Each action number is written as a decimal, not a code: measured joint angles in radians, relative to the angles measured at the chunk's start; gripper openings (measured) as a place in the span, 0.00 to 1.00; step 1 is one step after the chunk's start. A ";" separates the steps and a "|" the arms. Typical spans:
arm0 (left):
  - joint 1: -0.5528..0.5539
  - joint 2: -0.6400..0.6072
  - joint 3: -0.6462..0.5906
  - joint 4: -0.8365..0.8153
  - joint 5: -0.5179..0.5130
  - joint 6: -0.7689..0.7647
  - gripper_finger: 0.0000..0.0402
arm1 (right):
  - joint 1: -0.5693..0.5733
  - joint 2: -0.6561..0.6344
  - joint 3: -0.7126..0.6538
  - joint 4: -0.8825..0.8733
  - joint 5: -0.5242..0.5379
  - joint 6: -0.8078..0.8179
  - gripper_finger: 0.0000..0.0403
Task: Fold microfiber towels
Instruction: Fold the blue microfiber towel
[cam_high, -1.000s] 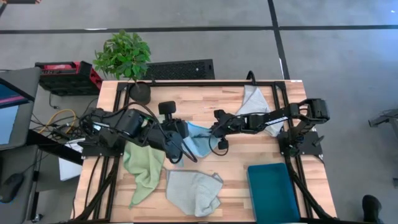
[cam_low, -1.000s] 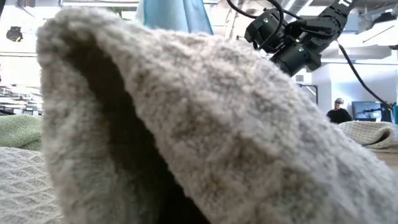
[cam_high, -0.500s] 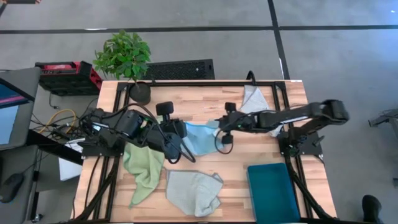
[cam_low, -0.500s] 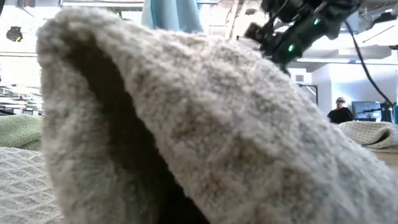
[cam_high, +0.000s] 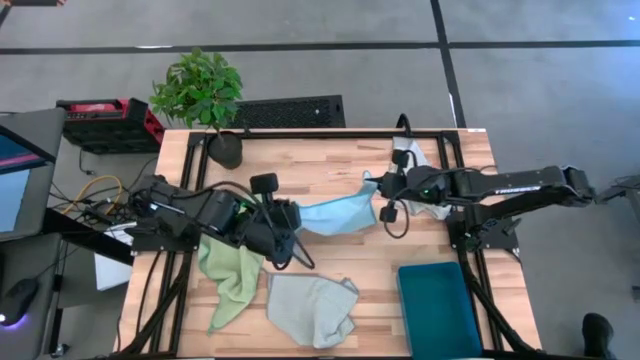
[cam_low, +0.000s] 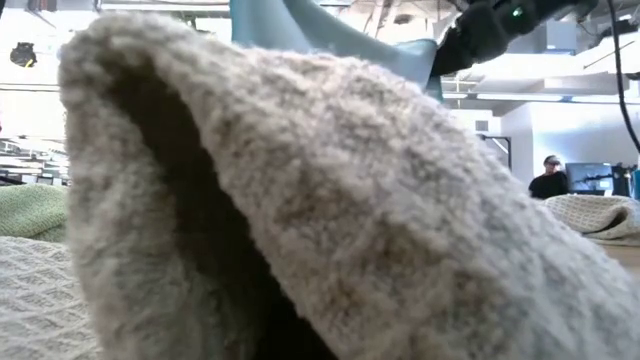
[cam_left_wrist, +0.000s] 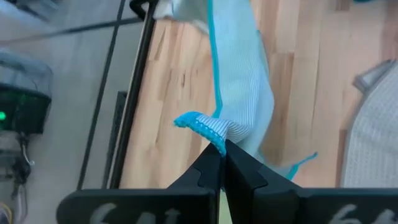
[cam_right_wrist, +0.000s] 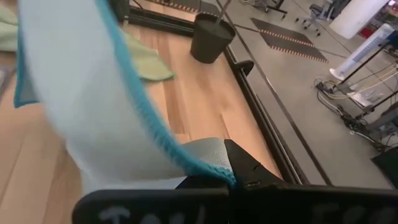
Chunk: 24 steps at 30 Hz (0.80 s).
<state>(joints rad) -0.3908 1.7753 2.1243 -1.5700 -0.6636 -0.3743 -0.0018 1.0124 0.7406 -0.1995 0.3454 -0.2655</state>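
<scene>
A light blue towel (cam_high: 335, 213) hangs stretched between my two grippers over the middle of the table. My left gripper (cam_high: 290, 216) is shut on its left end and my right gripper (cam_high: 377, 200) on its right end. A light green towel (cam_high: 232, 275) lies crumpled at the near left. A pale grey-blue towel (cam_high: 312, 305) lies loosely folded at the near middle and fills the low view (cam_low: 300, 220). Another pale towel (cam_high: 408, 158) lies at the far right, partly under the right arm. My left gripper pinches a hemmed corner of the blue towel (cam_left_wrist: 202, 126) between its two shut fingertips; the corner tip sticks out past them. The cloth runs away from the fingers, raised over the wood. My right gripper pinches the towel's darker blue hemmed edge (cam_right_wrist: 214, 167) at a corner, between its shut fingers. The cloth spreads away from the fingers above the table.
A rigid teal bin (cam_high: 438, 305) stands at the near right. A potted plant (cam_high: 205, 95) stands at the far left corner. Black frame rails (cam_high: 445, 150) run along the table's sides. Bare wood lies at the far middle (cam_high: 310, 160).
My right gripper has gone toward the table's right edge and a little toward the far edge, drawing the blue towel's right corner with it. The towel has spread from a bunched shape into a long span between the grippers. My left gripper has kept its hold.
</scene>
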 joint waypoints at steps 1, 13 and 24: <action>-0.003 -0.016 -0.028 0.000 -0.004 -0.022 0.00 | 0.003 -0.013 0.000 -0.015 -0.001 0.004 0.00; -0.044 -0.182 -0.451 0.001 -0.191 -0.392 0.00 | 0.055 -0.058 0.050 -0.082 -0.003 0.015 0.00; -0.037 -0.208 -0.692 0.067 -0.325 -0.508 0.00 | 0.045 -0.028 0.063 -0.147 -0.004 0.056 0.01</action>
<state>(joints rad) -0.4276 1.5669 1.4323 -1.5026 -0.9881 -0.8822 0.0437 0.9840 0.8032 -0.3469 0.3416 -0.2092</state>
